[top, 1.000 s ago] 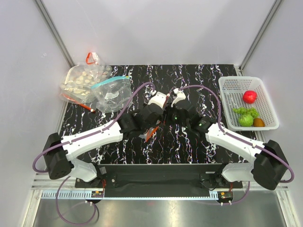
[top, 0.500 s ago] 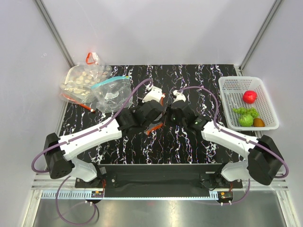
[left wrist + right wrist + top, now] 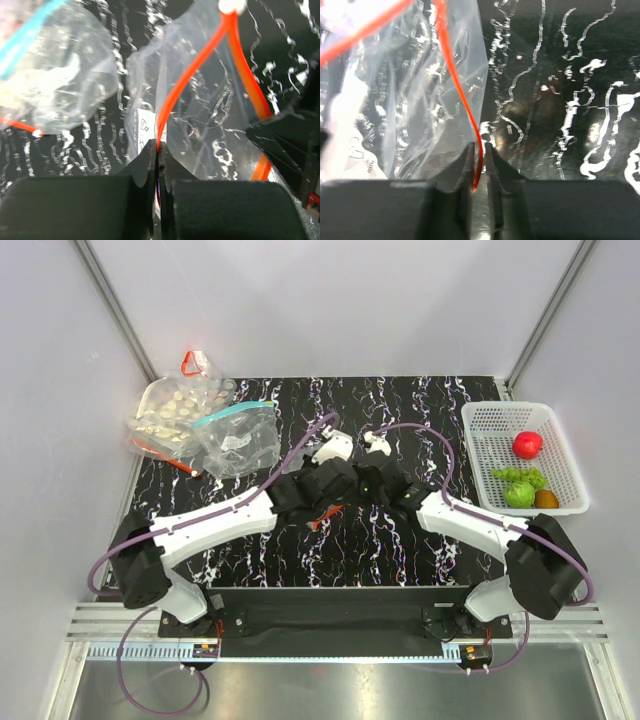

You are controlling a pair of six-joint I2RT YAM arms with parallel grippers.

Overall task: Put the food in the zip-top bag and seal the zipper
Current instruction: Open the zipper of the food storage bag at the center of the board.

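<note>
The zip-top bag (image 3: 210,115) is held empty at the middle of the tabletop (image 3: 420,405). One lip of its zipper (image 3: 167,107) is pinched in the left claw (image 3: 159,152) and the other in the right claw (image 3: 479,150). The food (image 3: 520,492) lies in the basket (image 3: 488,430) at the right, so nothing is judged loaded or sealed yet.

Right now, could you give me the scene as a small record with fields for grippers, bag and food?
left gripper: shut on the zipper
right gripper: shut on the zipper, at its other strip
zip-top bag: between the arms, mouth parted, looks empty
in white basket: red fruit, grape bunch, green piece, brown ball
</note>
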